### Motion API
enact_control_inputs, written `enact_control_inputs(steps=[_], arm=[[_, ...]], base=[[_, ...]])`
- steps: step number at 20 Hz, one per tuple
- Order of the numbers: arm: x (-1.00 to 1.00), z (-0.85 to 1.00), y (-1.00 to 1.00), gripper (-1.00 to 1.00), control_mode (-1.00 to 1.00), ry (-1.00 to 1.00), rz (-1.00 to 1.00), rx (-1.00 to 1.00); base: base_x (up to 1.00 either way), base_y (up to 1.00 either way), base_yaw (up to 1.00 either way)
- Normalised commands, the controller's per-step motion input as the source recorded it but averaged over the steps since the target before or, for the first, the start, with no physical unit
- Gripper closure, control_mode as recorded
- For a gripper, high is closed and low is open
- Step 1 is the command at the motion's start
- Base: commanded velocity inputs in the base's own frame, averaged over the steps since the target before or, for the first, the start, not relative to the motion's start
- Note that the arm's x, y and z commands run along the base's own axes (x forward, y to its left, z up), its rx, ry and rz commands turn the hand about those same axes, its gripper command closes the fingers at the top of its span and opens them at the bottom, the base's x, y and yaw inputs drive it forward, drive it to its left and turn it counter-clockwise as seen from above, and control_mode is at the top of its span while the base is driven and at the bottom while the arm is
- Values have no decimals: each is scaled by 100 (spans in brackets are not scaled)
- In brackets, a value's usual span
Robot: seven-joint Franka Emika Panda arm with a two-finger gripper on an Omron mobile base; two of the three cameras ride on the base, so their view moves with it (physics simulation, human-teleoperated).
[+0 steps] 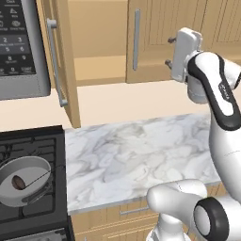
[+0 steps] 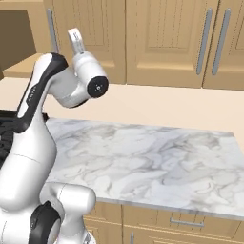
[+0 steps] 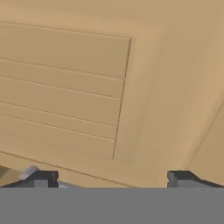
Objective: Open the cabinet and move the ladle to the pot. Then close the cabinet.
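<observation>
Here the pincer (image 1: 167,51) hangs wide open and empty, up close to the closed right door of the cabinet (image 1: 160,37), whose left door stands swung open. Far left on the stove, the ladle (image 1: 26,181) lies in the pot (image 1: 23,180), beside the marble surface (image 1: 136,150).

Microwave (image 1: 19,47) and pot (image 1: 23,181) cut off left
</observation>
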Motion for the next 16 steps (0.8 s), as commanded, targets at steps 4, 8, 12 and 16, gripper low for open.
enact_control_inputs(steps=[4,8,12,16], arm=[[-100,35,0,-100,-100,-24,-3,-7],[-100,14,8,-100,-100,-18,-5,-20],[-100,3,21,-100,-100,-20,-7,-35],[-100,6,26,-100,-100,-19,-10,-40]], base=[[0,0,0],[0,0,0],[0,0,0],[0,0,0]])
